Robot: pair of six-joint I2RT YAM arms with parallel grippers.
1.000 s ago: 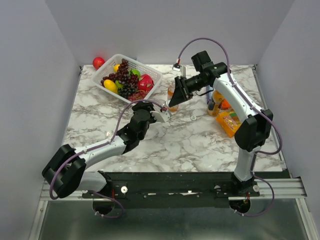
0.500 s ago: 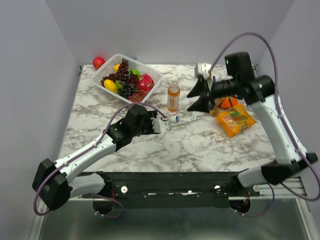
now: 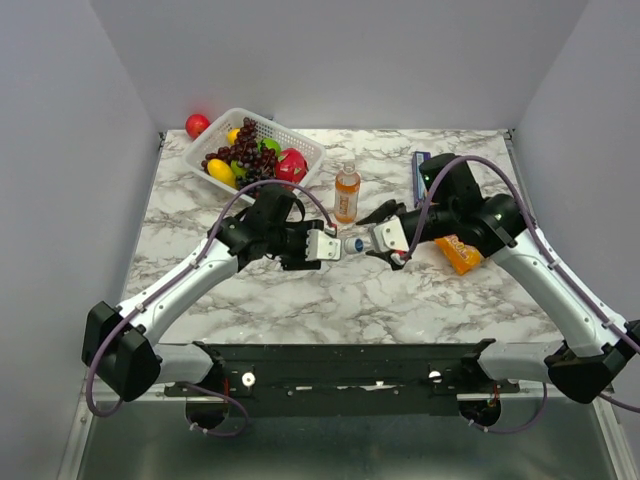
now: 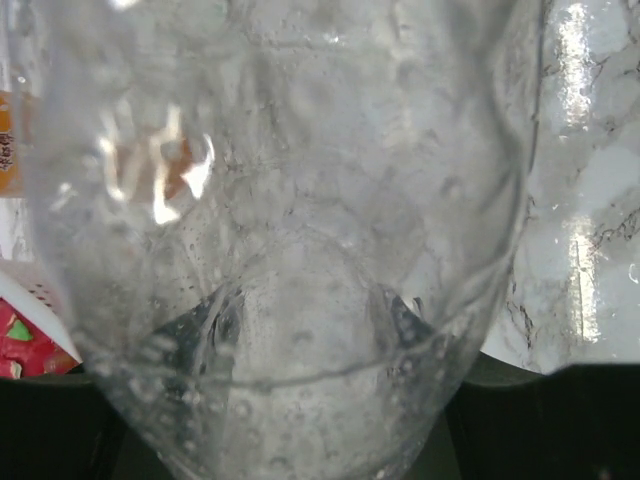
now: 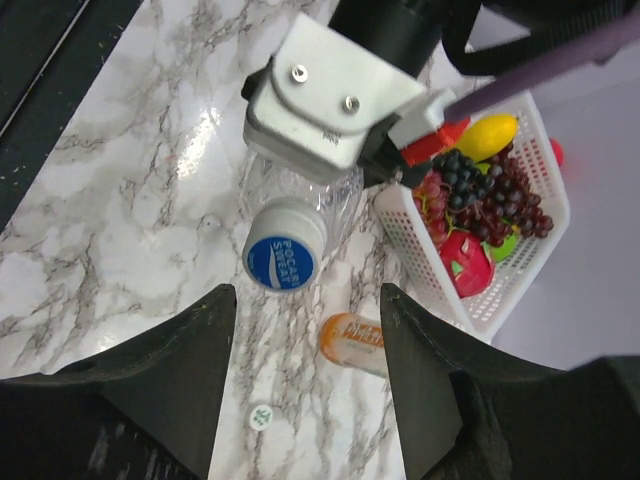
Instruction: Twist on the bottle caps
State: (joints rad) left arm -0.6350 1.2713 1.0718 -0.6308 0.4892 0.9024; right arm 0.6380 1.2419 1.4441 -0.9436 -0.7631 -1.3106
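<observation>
The clear, colourless plastic bottle (image 5: 300, 195) looks light, thin-walled and easy to crush. The left gripper (image 3: 322, 246) is clamped round its body, holding it sideways over the middle of the worktop (image 3: 300, 300). Its small blue-topped white screw cap (image 5: 285, 257), best pinched by the rim, sits between the parted fingers of the right gripper (image 5: 305, 292), which are not touching it.

Just in front of the orange bottle (image 3: 347, 192), the left gripper (image 3: 335, 245), clamped on the lying clear bottle (image 4: 300, 250), and the wide-spread right gripper (image 3: 372, 238) face each other nose to nose, closing off that strip of the table (image 3: 400, 300). Left of the orange bottle, only a narrow lane separates it from the fruit basket (image 5: 425, 260). To its right, a blue box (image 3: 419, 172) and a snack packet (image 3: 460, 253) crowd the marble. A loose white cap (image 5: 261, 416) lies near it. Behind the orange bottle, and farther forward toward the near edge, the marble lies bare.
</observation>
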